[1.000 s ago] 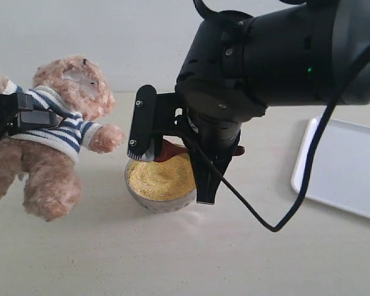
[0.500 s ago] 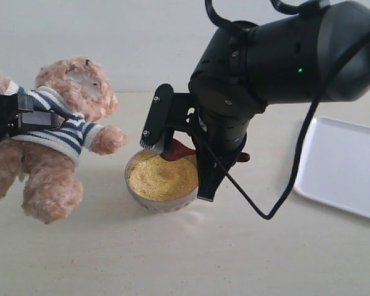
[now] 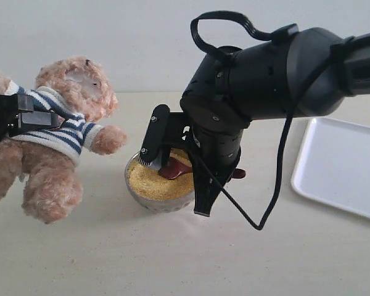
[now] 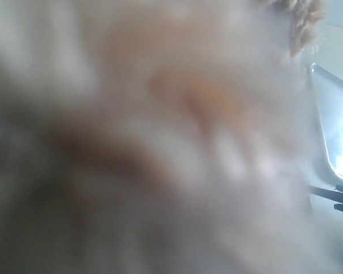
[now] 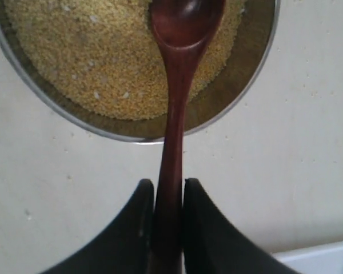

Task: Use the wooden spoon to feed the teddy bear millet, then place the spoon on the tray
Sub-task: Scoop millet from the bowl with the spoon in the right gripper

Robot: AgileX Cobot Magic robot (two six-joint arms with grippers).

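The teddy bear (image 3: 61,132) hangs tilted at the left, with my left gripper (image 3: 31,118) shut on its striped shirt. In the left wrist view blurred fur of the teddy bear (image 4: 160,125) fills the frame and hides the jaws. My right gripper (image 5: 169,197) is shut on the slim handle of the wooden spoon (image 5: 174,114). The spoon's oval bowl lies on the millet (image 5: 91,57) inside the metal bowl (image 5: 243,74). In the exterior view the wooden spoon (image 3: 174,169) reaches into the metal bowl (image 3: 157,202) from the right, under my right gripper (image 3: 208,177). The tray (image 3: 351,166) lies at the right.
A black cable (image 3: 277,185) loops down from the right arm between the bowl and the tray. A few stray grains dot the tabletop (image 3: 61,262) at the front left. A corner of the tray (image 5: 326,258) shows near the right gripper.
My right arm has come down and turned, bringing the spoon's bowl from above the rim onto the millet. The bear and the left gripper have stayed in place.
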